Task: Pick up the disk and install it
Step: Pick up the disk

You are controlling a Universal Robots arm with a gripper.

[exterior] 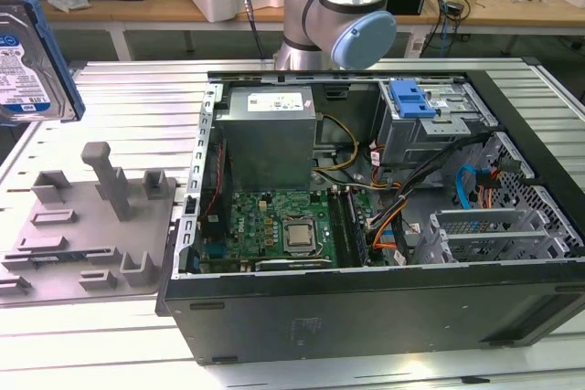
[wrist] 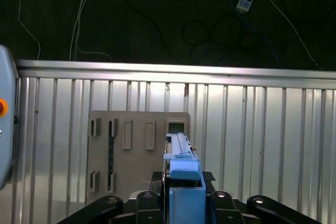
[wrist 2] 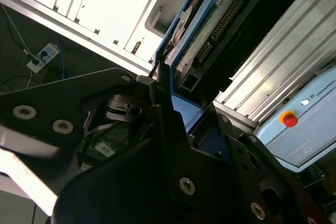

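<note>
The disk, a silver hard drive with a white-and-blue label and a blue bracket, hangs tilted in the air at the exterior view's far left, above the grey fixture plate. In the first wrist view the disk stands edge-on between the dark fingers of my gripper, which is shut on it. The second wrist view shows the circuit-board side of the disk rising out of the gripper. The fixture plate lies straight below it.
An open computer case fills the exterior view's middle and right. It holds a grey drive cage with a blue latch, a grey box with a white sticker, a green board and cables. The arm rises behind it. Slatted table.
</note>
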